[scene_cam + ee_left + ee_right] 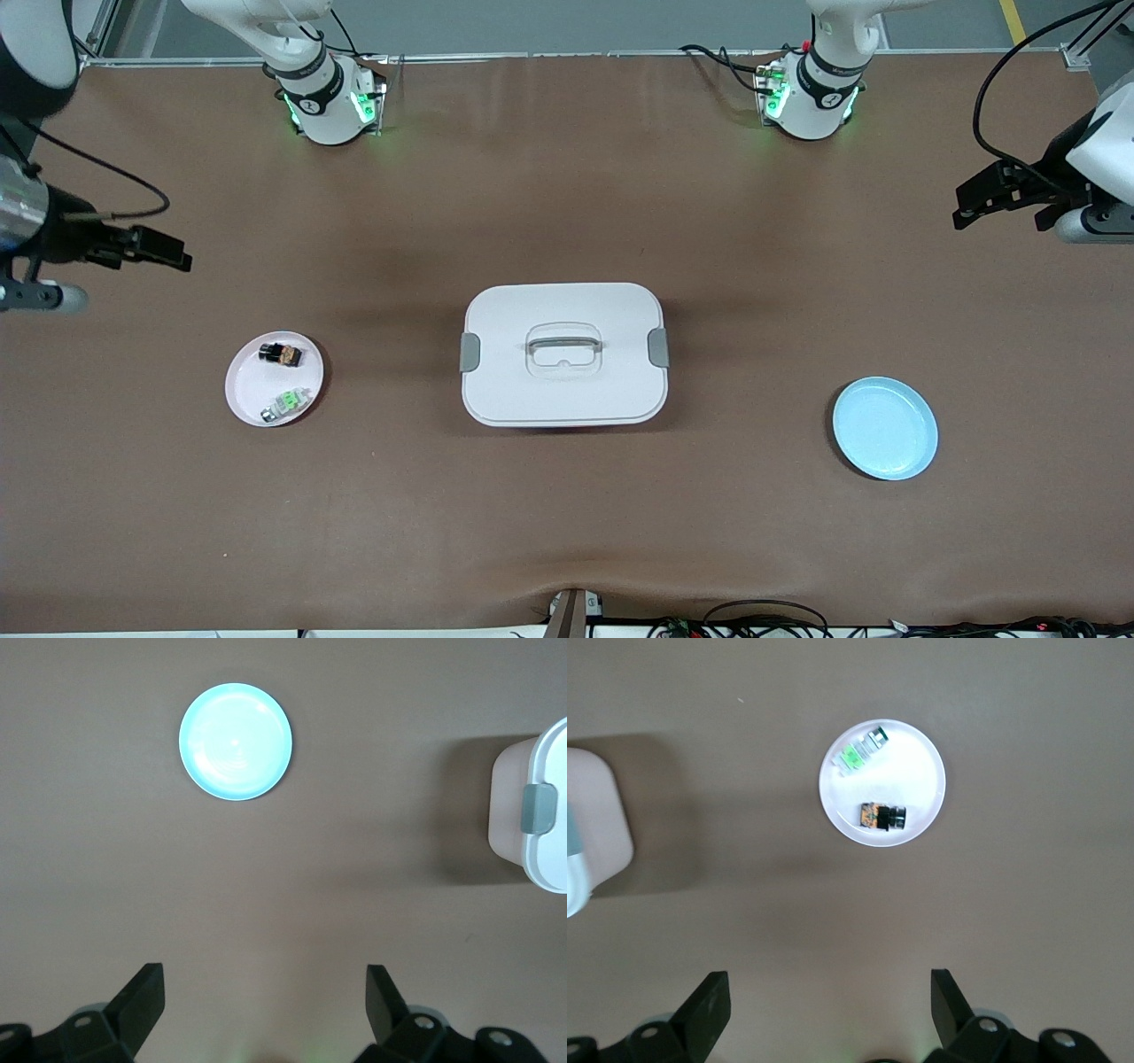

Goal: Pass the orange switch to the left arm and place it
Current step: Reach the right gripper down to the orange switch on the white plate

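Note:
The orange switch [281, 354] lies on the pink plate [244, 390] toward the right arm's end of the table; it also shows in the right wrist view [882, 816]. The white box [564, 353] stands mid-table between the plates, its edge showing in both wrist views [540, 819] [589, 833]. My right gripper [168, 250] is open and empty, high over bare table at the right arm's end, apart from the pink plate [921, 797]. My left gripper [974, 206] is open and empty, high over bare table at the left arm's end.
A small green-and-white component [288, 403] lies on the pink plate beside the switch, nearer the front camera. An empty blue plate [884, 428] sits toward the left arm's end, also in the left wrist view [235, 742]. Cables run along the table's front edge.

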Robot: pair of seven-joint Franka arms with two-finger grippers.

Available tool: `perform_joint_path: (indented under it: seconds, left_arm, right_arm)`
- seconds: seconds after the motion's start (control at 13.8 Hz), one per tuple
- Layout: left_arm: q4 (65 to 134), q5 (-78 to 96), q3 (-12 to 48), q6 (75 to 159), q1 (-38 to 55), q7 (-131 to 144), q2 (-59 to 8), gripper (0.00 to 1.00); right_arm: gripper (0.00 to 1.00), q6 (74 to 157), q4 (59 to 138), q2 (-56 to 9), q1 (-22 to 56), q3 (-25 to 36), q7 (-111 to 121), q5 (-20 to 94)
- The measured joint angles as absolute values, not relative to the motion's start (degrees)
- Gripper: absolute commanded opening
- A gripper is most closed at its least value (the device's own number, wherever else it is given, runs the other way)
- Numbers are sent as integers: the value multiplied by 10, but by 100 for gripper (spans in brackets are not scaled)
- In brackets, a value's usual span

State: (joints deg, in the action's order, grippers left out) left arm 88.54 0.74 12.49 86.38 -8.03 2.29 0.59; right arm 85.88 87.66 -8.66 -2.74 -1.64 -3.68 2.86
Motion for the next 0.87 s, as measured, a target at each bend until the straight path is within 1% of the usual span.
perform_joint_path:
  seconds: [0.22,0.51,0.73,0.87]
  left_arm:
    - [886,7,126,864,-73,23,5,100]
    - [886,7,126,864,-71,26,3,100]
    - [886,7,133,864,-67,53,2,100]
    - [886,7,145,864,-65,80,2,100]
  right_arm:
    - [100,877,876,-126,-42,-16,-36,29]
    - [100,919,881,-141,-40,-19,-36,29]
    - [100,984,919,-144,-39,-21,-36,30]
    - [100,1046,961,-149,-39,-21,-36,30]
